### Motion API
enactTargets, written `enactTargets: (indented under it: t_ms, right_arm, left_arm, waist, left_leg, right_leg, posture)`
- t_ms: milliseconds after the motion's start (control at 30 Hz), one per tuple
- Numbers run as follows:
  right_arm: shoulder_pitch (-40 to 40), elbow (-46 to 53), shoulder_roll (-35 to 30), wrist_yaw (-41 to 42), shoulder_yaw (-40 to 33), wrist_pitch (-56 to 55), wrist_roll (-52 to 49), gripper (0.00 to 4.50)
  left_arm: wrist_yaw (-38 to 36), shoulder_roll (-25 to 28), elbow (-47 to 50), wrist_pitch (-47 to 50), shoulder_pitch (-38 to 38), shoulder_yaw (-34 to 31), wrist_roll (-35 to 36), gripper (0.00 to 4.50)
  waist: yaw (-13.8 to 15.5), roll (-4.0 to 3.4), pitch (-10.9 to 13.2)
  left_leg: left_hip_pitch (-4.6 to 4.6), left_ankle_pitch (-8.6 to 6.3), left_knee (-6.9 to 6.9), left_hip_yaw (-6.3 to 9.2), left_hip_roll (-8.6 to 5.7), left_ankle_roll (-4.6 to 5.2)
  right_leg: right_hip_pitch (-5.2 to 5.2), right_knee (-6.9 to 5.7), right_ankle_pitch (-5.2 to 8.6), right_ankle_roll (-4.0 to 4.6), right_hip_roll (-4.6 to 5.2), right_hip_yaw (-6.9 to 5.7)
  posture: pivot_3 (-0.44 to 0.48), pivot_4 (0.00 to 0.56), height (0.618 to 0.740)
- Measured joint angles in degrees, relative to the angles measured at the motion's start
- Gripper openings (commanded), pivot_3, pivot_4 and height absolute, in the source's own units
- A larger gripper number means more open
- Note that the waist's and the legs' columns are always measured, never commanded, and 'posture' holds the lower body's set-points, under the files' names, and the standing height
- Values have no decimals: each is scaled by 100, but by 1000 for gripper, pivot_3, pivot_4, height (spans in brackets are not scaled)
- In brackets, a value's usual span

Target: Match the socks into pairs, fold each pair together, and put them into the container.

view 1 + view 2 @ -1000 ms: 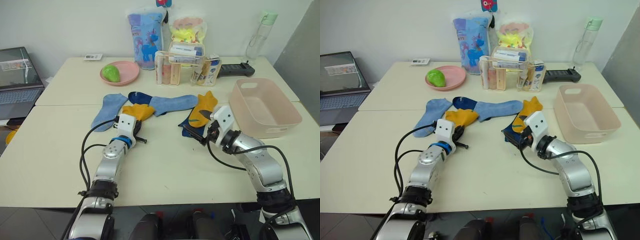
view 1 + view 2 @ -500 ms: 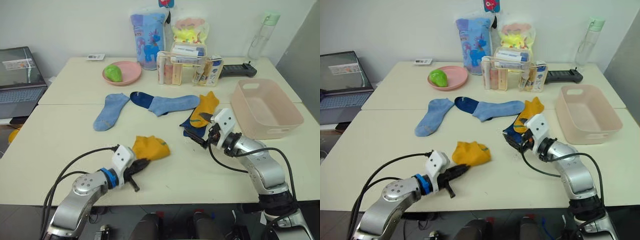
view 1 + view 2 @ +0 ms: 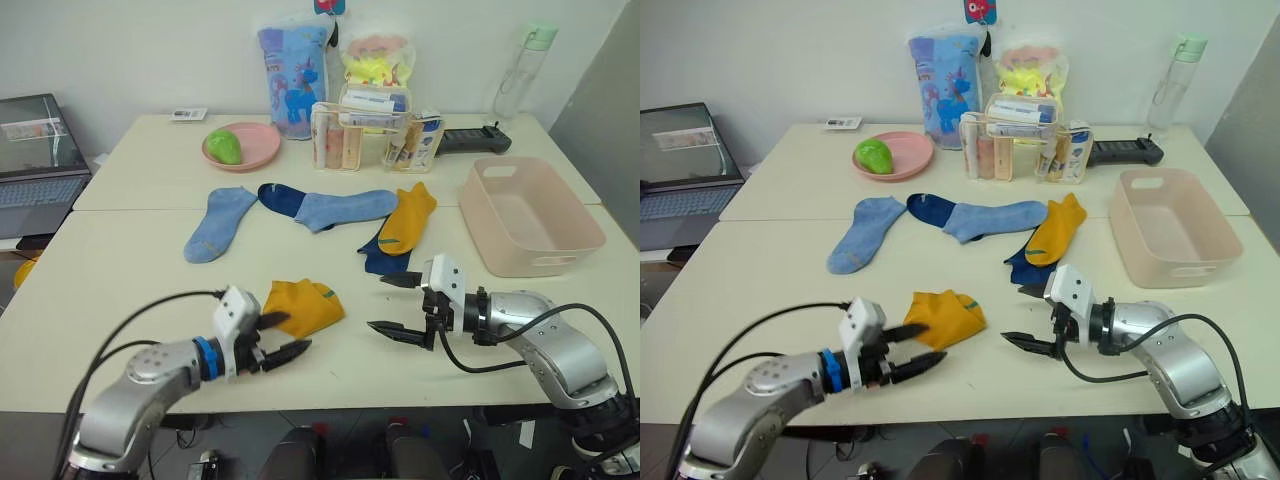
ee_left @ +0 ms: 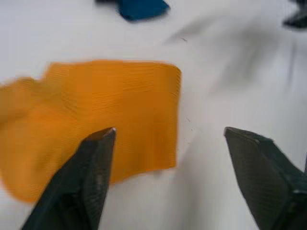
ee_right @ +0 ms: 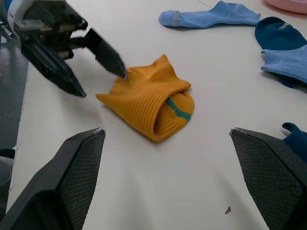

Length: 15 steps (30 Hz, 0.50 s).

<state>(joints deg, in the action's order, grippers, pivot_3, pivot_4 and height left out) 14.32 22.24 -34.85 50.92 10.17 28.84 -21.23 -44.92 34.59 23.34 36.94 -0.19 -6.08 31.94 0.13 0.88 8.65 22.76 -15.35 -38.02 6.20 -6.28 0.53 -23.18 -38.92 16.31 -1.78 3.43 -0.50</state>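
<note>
Tabletop (image 3: 120,290) | left pincer (image 3: 283,338) apart — beside folded mustard sock (image 3: 305,306) | right pincer (image 3: 394,304) apart — facing it

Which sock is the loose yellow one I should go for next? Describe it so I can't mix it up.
Start at the pale pink tub on the table's right. Just left of it, the flat mustard-yellow sock lies partly over a navy sock. The other yellow sock is crumpled near the front edge.

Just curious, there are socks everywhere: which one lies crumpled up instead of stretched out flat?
The mustard-yellow knit sock near the table's front edge, bunched and folded over itself beside the left end effector; the others lie flat.
</note>
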Motion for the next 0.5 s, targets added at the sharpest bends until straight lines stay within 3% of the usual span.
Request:
enactTargets:
  t_ms: [133,300,400,500]
  right_arm:
    - [-48,2,32,-104,0,-55,46,4500]
    - [-65,1,62,-163,-5,-57,48,4500]
    - [-62,1,71,-196,-5,-57,45,4500]
    - [-61,1,71,-229,-5,-57,49,4500]
  left_arm:
    - [286,-8,-931,-281,-681,-231,-241,4472]
    - [110,65,-2068,-834,-977,110,-833,4472]
    - [-12,-20,-2359,-973,-1038,251,-938,3873]
    - [-86,-186,-2474,-1120,-1079,345,-978,2972]
  waist:
    - [10,1,0]
    - [-13,1,0]
    - [-11,2,0]
    - [-12,2,0]
  left_leg:
    - [-1,0,0,-2,-2,-1]
    - [-1,1,4,-2,-1,-2]
    - [0,1,3,0,-1,-2]
    - [1,1,2,-1,-2,-2]
  right_leg:
    - [0,-1,0,-1,1,1]
    - [-3,0,0,0,0,3]
    - [-3,-1,0,0,0,1]
    - [-2,0,0,0,1,2]
  posture:
    - [0,150,740]
    - [0,150,740]
    - [0,150,740]
    - [0,150,740]
